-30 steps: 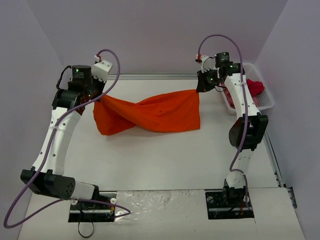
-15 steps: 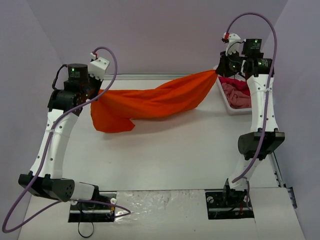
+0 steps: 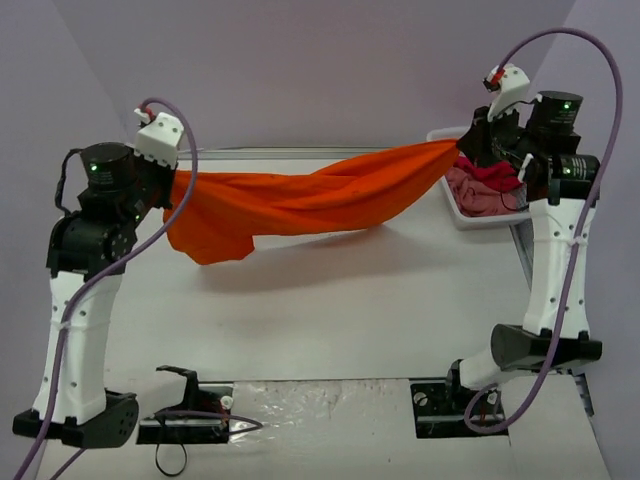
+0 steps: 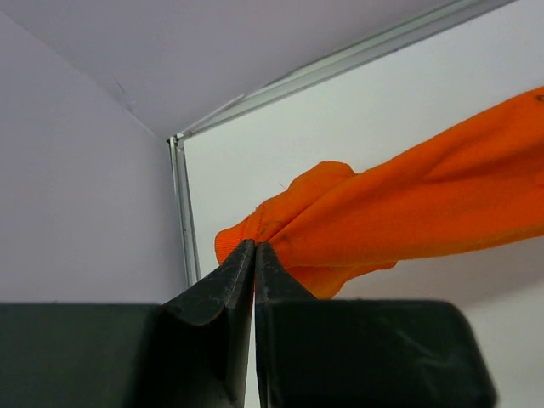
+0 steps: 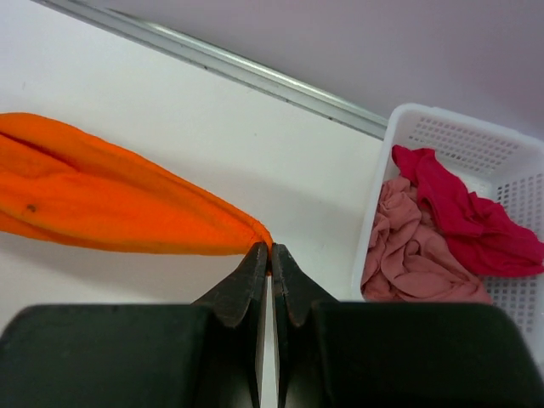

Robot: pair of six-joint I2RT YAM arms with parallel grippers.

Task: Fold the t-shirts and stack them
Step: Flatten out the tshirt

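Top cam: orange shirt (image 3: 300, 200) strung taut between both arms over the tabletop (image 3: 350, 300), I'd guess to pull it flat for folding

Left wrist: left fingers (image 4: 253, 248) squeezed together on a bunched corner

Right wrist: right fingers (image 5: 270, 251) pinching the other end, near the basket (image 5: 378, 212) holding the pink shirt (image 5: 408, 255) and red shirt (image 5: 459, 212)

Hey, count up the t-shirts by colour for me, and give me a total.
orange t-shirt: 1
crimson red t-shirt: 1
dusty pink t-shirt: 1
Total: 3
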